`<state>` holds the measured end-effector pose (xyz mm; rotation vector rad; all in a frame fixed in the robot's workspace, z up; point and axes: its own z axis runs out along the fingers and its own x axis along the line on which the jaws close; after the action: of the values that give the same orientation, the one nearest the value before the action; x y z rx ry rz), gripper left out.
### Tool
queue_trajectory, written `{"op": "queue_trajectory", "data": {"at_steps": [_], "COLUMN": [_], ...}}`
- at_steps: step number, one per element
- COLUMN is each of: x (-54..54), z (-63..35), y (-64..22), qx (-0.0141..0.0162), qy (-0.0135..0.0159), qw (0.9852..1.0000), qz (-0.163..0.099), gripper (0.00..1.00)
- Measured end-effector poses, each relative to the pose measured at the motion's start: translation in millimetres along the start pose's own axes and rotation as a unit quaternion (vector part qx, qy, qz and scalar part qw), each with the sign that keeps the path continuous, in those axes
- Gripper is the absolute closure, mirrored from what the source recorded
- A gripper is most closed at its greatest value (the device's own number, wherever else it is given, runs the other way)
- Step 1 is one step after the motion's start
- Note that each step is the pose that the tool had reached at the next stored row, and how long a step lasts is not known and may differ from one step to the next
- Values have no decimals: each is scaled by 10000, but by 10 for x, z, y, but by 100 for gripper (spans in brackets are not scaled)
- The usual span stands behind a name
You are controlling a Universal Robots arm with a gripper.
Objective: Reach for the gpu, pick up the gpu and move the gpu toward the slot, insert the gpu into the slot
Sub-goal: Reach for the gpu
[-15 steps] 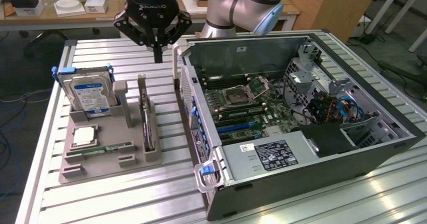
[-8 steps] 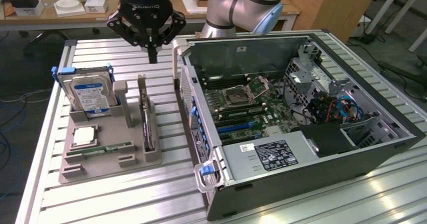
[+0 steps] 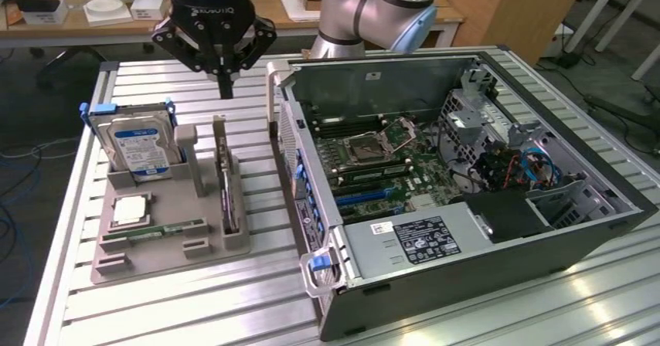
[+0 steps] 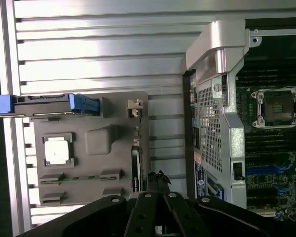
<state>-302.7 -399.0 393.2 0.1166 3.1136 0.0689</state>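
The gpu [image 3: 228, 194] stands on edge in a groove of the grey holder [image 3: 165, 245], a thin green card seen from above. My gripper [image 3: 225, 89] hangs above the holder's far end, its fingers shut together with nothing between them, clear of the card. In the wrist view the gpu [image 4: 134, 168] appears edge-on, right beside my shut gripper [image 4: 158, 180]. The open computer case [image 3: 464, 276] lies at the exterior view's right of the holder. A blue slot [image 3: 363, 198] runs across its motherboard, and the same slot [image 4: 260, 170] is seen from the wrist.
The holder also carries a blue-labelled hard drive [image 3: 141, 149], a processor chip [image 3: 132, 209] and a memory stick [image 3: 170, 228]. The case's side wall [image 3: 294, 168] rises between holder and motherboard. Everything rests on a slatted metal table [image 3: 185, 307]; a desk with clutter stands behind.
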Motion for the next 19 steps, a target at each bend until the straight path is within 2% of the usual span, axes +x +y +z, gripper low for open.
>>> {"op": "queue_trajectory", "data": {"at_steps": [9,19], "x": [95,153], "z": [-3,-4], "y": [-7,-12], "qx": [0,0], "qy": [0,0], "qw": [10000,10000], "qz": [0,-1], "gripper": [90,90]}}
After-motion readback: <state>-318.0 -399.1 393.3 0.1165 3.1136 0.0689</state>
